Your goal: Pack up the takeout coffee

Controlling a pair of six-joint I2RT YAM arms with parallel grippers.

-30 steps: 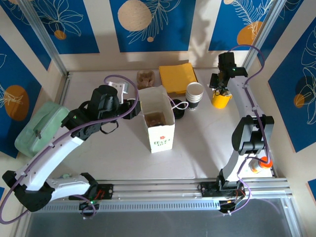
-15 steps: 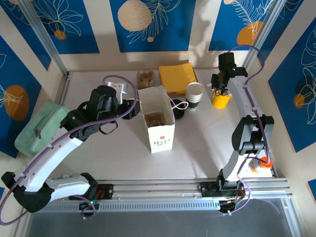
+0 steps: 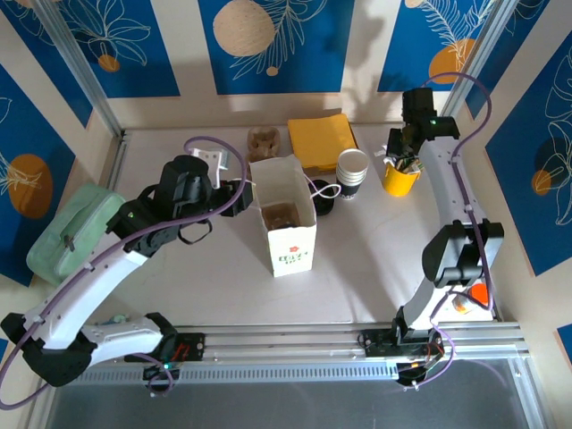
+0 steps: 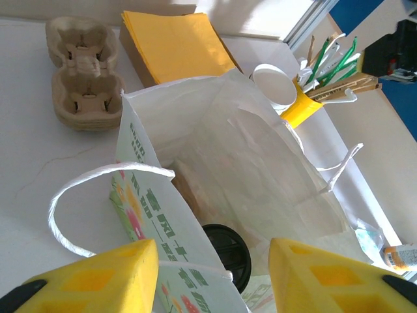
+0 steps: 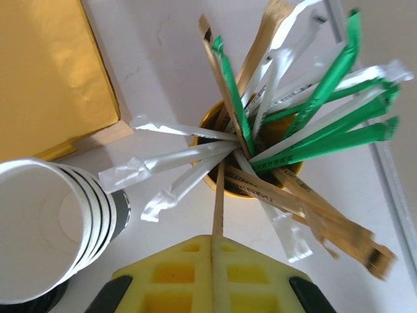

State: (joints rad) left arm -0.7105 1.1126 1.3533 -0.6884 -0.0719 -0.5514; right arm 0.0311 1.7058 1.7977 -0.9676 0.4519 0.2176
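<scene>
The takeout coffee shows as a round black lid (image 4: 228, 251) low inside the open white paper bag (image 4: 260, 163), its cup sides hidden by the bag wall. My left gripper (image 4: 215, 277) is open at the bag's left side (image 3: 290, 250), its yellow fingers (image 4: 98, 277) standing apart with the bag's near wall between them. At the back right, my right gripper (image 5: 213, 238) is shut on a thin wooden stir stick (image 5: 218, 195) whose far end sits in the yellow cup (image 5: 245, 193) of sachets and sticks. From above, that gripper (image 3: 399, 154) hangs over the yellow cup (image 3: 399, 179).
A stack of white unlidded cups (image 3: 352, 165) stands between the bag and the yellow cup, with loose black lids (image 3: 322, 195) beside it. Yellow napkins (image 3: 322, 138) and cardboard cup carriers (image 3: 264, 140) lie at the back. A green pouch (image 3: 67, 228) sits far left.
My right gripper has closed on the stir stick, and the right arm has shifted slightly toward the back right. The left arm and bag have not moved.
</scene>
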